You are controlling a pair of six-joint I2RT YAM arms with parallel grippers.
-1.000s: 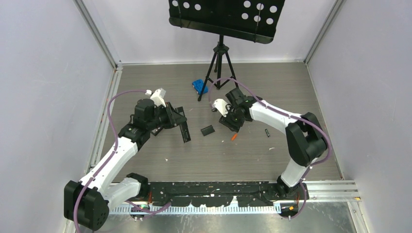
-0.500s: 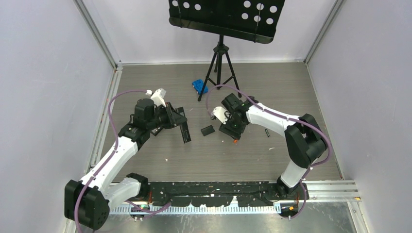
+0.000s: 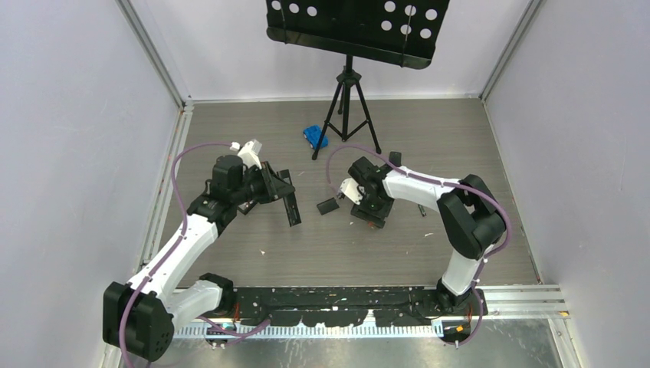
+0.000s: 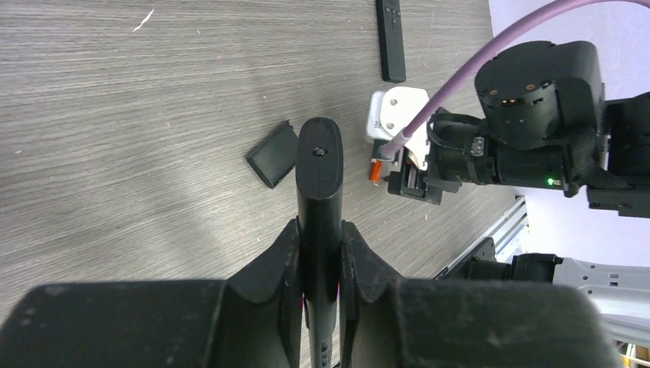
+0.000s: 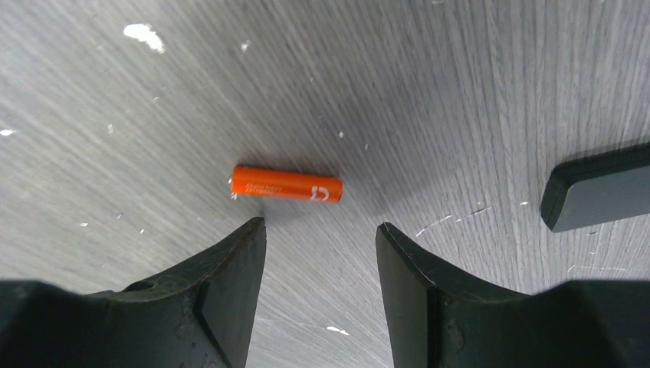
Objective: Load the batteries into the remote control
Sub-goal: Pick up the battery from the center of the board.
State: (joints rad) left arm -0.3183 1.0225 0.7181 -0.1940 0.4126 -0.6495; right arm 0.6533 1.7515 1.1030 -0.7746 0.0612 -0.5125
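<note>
The right gripper [image 5: 320, 230] has swung in toward the arm bases since a second ago. Its fingers are spread apart over the orange battery [image 5: 286, 184], which lies flat on the table [image 5: 460, 92] just ahead of the fingertips, untouched. A black cover piece [image 5: 605, 188] lies off to one side of that gripper. The left gripper [image 4: 320, 230] pinches the remote control [image 4: 319, 165] — its end juts forward past the fingers.

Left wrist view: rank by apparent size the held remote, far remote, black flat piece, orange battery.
1. held remote control (nearness inflates it)
2-3. far remote and black flat piece, about alike
4. orange battery
</note>
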